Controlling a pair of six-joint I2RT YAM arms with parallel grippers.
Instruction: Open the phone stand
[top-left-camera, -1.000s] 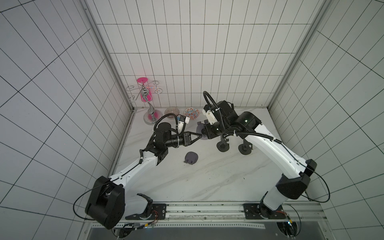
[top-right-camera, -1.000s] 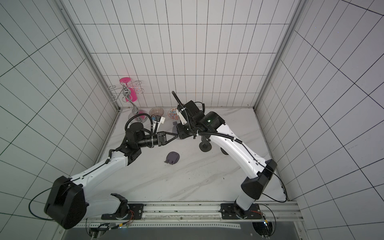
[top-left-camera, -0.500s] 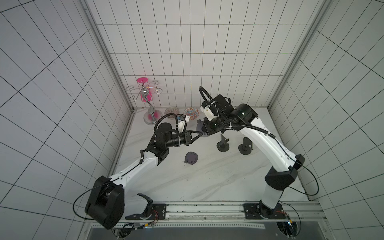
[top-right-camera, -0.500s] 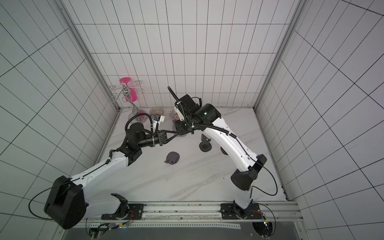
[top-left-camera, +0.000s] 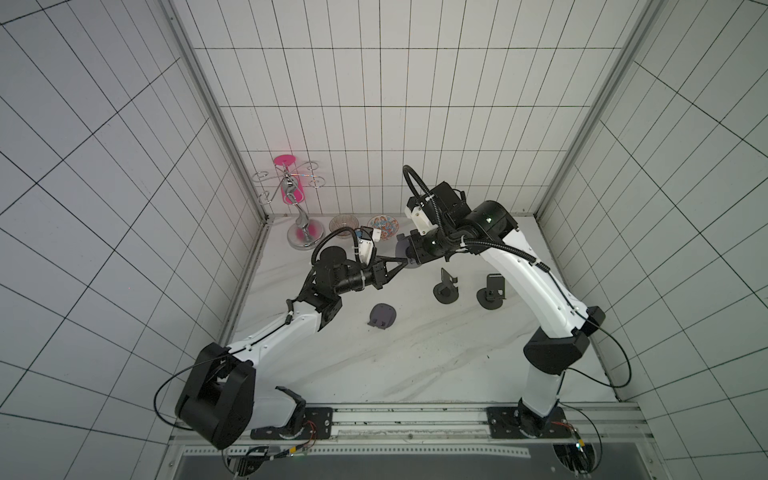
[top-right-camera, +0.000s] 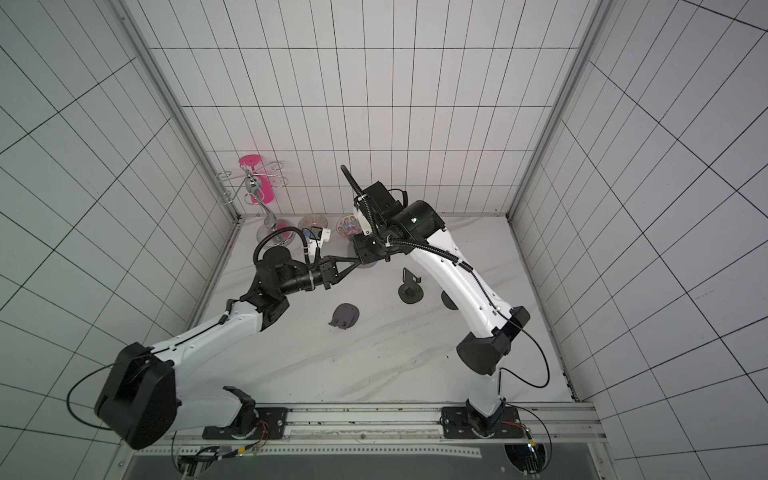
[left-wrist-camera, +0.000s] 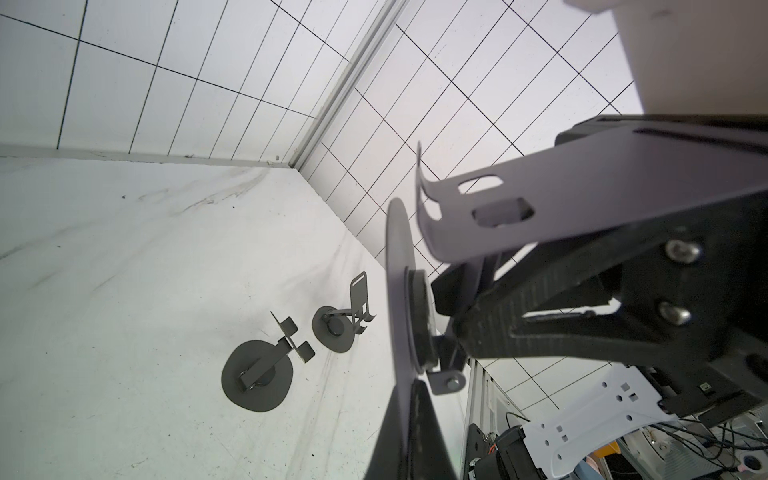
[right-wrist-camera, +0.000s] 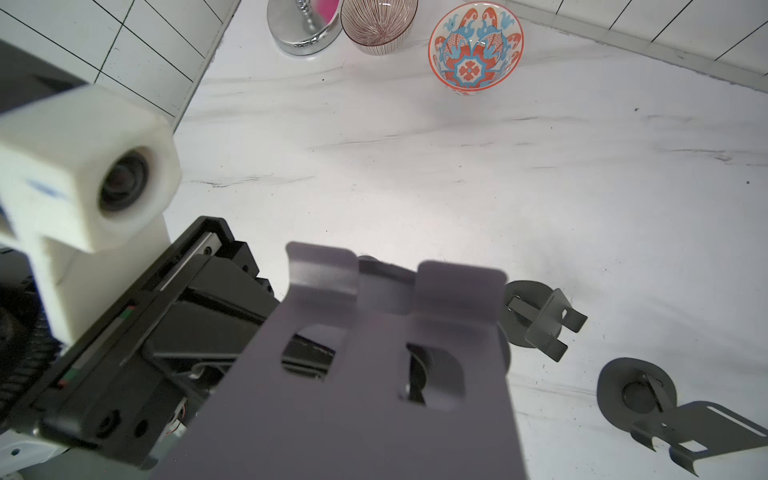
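Near the patterned bowl (right-wrist-camera: 476, 45) we hold the phone stand (top-left-camera: 401, 250) aloft — left gripper (top-left-camera: 408, 261) clamping its base (left-wrist-camera: 397, 291), right gripper (top-left-camera: 415, 254) pinching its arm behind the plate — to hinge it open.

1. Both top views look down from high over the rail (top-left-camera: 415, 415), covering the whole table (top-left-camera: 415, 365).
2. Left wrist view: close against the held stand (left-wrist-camera: 602, 187), facing a wall corner (left-wrist-camera: 297, 164).
3. Right wrist view: down over that stand toward the bowls (right-wrist-camera: 476, 45) (left camera (right-wrist-camera: 104, 178) visible); both wrist views share two other stands (left-wrist-camera: 266, 390).
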